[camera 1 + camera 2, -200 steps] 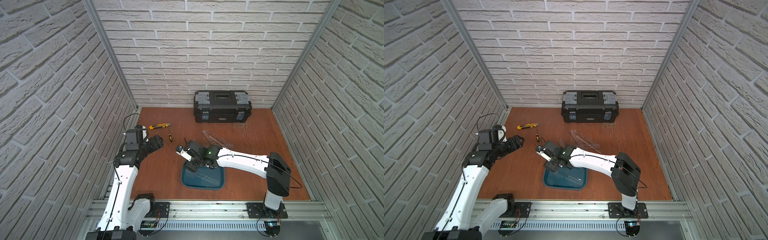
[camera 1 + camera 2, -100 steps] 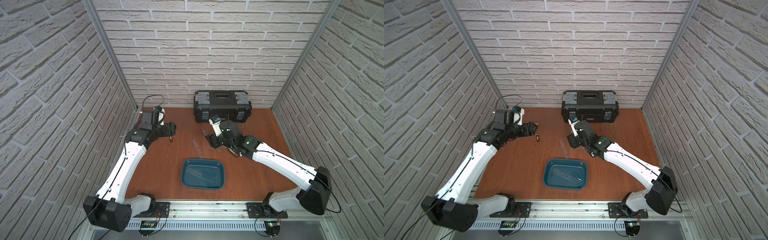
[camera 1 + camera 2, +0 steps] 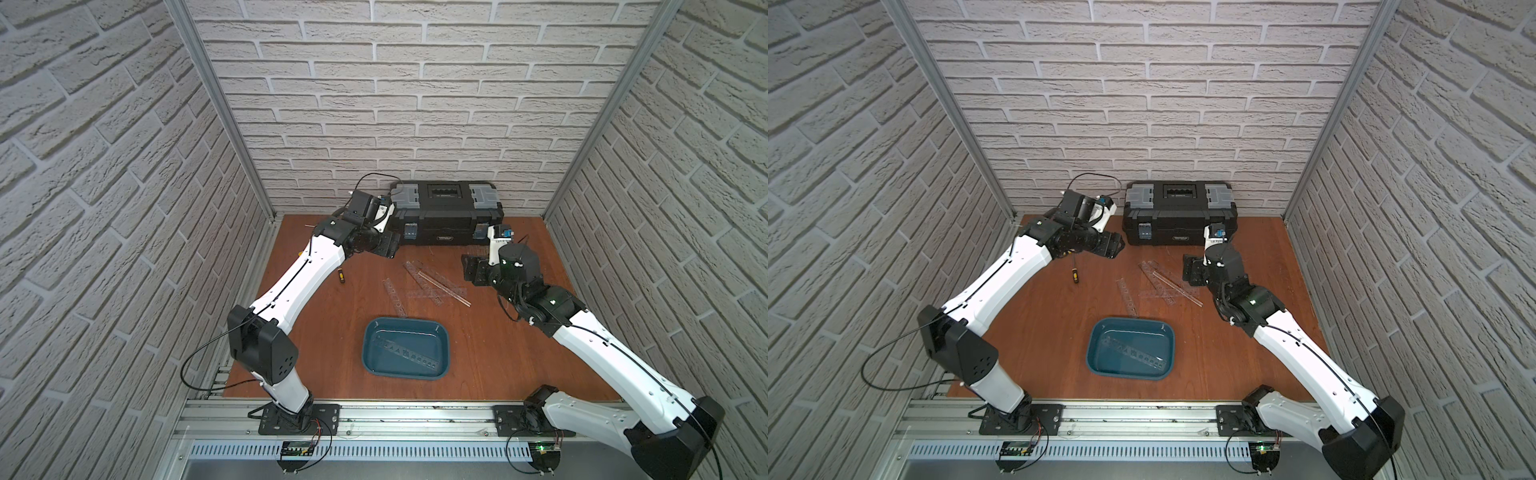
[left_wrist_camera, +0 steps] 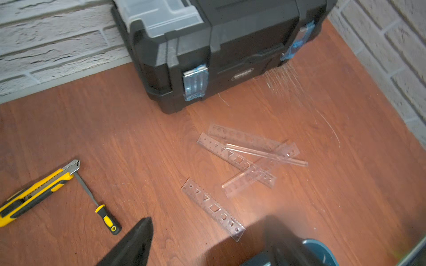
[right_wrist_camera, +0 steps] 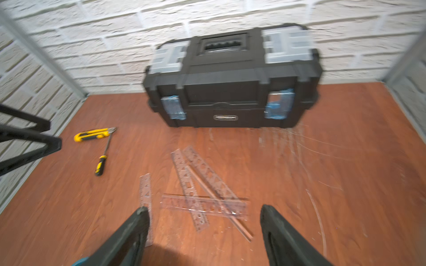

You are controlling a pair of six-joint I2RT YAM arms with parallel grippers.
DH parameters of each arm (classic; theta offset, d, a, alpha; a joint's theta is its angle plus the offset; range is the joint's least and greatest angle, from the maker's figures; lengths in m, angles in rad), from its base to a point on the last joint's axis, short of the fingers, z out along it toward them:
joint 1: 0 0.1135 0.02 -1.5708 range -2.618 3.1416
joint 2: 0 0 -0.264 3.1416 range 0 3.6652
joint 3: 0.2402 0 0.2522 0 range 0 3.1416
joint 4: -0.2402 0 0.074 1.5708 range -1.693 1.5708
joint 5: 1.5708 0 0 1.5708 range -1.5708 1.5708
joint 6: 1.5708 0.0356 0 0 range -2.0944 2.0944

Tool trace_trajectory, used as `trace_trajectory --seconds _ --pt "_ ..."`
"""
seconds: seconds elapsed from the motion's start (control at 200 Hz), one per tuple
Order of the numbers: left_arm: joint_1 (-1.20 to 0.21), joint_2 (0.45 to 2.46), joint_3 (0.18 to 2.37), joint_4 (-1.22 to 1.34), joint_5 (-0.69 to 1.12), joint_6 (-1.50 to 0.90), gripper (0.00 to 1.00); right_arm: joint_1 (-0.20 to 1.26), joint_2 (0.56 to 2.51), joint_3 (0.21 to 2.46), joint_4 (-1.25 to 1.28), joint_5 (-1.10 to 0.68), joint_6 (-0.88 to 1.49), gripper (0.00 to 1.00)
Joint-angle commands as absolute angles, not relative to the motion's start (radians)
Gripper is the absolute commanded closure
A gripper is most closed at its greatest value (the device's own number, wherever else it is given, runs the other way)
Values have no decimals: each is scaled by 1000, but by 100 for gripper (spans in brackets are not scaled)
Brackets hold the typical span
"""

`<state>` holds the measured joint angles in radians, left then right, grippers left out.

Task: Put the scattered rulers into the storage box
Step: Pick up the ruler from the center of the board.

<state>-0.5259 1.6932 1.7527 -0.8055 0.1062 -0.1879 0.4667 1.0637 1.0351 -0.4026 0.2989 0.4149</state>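
One ruler (image 3: 405, 354) already lies flat in the blue tray (image 3: 407, 320), slantwise across its floor. The others are not yet in, so the step in hand is, by my reading, the reach for the next one. Both top views show the tray near the front of the worktop (image 3: 332, 332), with the loose rulers between it and the black toolbox (image 3: 446, 212) at the back wall. A lone ruler (image 3: 394, 296) lies by itself just beyond the tray's far rim. Beside it four more form a crossed heap (image 3: 434, 284), each overlapping another.

The right gripper (image 5: 204, 207) hangs at the heap's right end, jaws wide apart and nothing between them. The left gripper (image 4: 208, 218) is likewise open and empty, near the toolbox's left front corner.

The strips are thin, clear and flat on the wood, so the next move probably calls for pinching an end that rides up on another strip. The topmost one in the heap looks easiest, though lifting it may drag its neighbours along.

A yellow utility knife (image 4: 34, 193) and a small screwdriver (image 4: 106, 217) lie to the left, well apart from the rulers, and should stay put. Only the lone ruler lies between heap and tray. The two arms face each other across the heap and could clash if both reach in.
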Motion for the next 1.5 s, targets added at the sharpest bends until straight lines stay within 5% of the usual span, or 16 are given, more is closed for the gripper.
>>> trace_trajectory --seconds 0.0,0.425,0.77,1.495 --pt "-575 1765 1845 -891 138 -95 20 416 1019 986 -435 328 473 18" --pt "-695 2110 2133 -1083 145 39 27 315 1057 945 -520 211 516 19" --pt "-826 2247 2137 -1044 14 113 26 295 1067 896 -517 160 503 23" --pt "-854 2349 2085 -858 1 206 28 295 945 825 -627 143 489 35"
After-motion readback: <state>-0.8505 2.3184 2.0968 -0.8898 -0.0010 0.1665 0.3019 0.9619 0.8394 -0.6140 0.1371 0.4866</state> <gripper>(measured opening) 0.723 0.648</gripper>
